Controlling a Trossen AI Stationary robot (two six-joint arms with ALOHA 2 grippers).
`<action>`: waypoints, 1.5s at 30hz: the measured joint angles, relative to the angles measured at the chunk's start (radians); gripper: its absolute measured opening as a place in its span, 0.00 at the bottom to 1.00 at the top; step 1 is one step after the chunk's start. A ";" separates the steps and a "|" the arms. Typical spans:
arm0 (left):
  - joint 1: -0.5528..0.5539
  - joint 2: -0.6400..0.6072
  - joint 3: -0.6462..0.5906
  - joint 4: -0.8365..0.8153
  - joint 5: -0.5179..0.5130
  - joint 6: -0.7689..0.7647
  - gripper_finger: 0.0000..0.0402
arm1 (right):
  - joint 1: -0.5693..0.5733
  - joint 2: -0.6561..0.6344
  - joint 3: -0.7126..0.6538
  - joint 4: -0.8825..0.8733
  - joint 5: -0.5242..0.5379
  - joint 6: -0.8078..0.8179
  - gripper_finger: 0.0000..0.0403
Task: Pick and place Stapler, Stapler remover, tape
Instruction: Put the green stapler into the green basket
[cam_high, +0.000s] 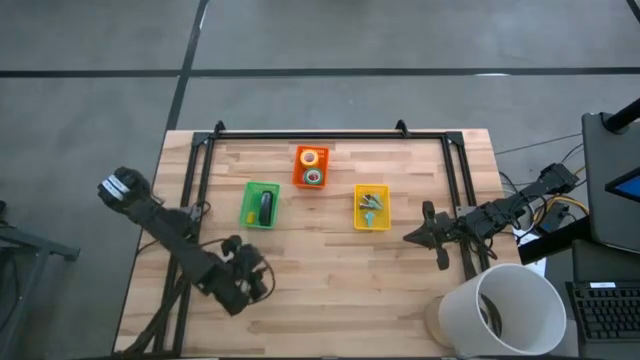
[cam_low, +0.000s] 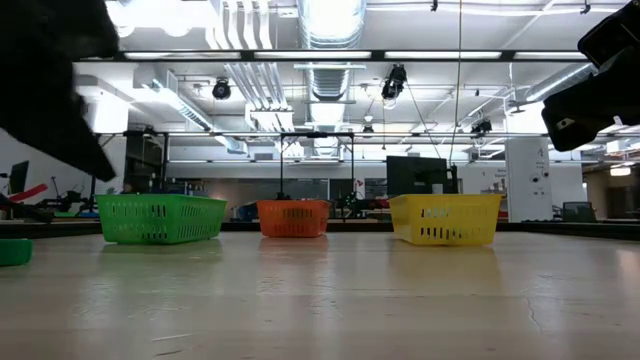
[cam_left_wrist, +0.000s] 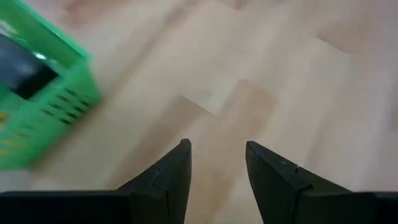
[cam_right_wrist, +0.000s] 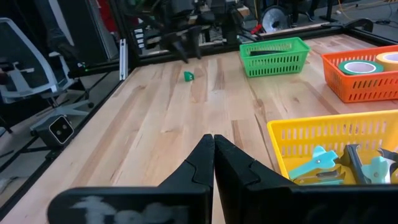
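Observation:
The black stapler (cam_high: 266, 207) lies inside the green basket (cam_high: 247, 190), and the left wrist view also shows it (cam_left_wrist: 22, 71). Tape rolls, one yellow (cam_high: 310, 157) and one green (cam_high: 313, 177), sit in the orange basket (cam_high: 298, 182). Teal claw-like removers (cam_right_wrist: 317, 163) lie in the yellow basket (cam_high: 357, 212). My left gripper (cam_high: 232, 245) (cam_left_wrist: 217, 152) hangs open over bare wood, near-left of the green basket. My right gripper (cam_high: 408, 238) (cam_right_wrist: 213, 140) is shut, just right of the yellow basket. A small green piece (cam_right_wrist: 188, 76) lies on the table close to the left gripper.
A black frame (cam_high: 320, 135) runs along the table's far edge and down both sides. A big white cylinder (cam_high: 505, 310) stands at the near-right corner. Bare wood (cam_high: 330, 280) fills the table's near half. The low view shows the three baskets in a row (cam_low: 293, 217).

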 joint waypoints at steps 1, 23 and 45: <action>-0.021 0.000 -0.003 0.016 0.001 -0.011 0.38 | 0.000 0.000 0.000 0.000 0.000 0.000 0.02; -0.148 0.149 -0.011 0.036 0.084 -0.051 0.38 | 0.000 0.000 0.000 0.000 0.000 0.000 0.02; -0.142 0.141 -0.011 -0.094 0.133 -0.221 0.60 | 0.000 0.000 0.000 0.000 0.000 0.000 0.02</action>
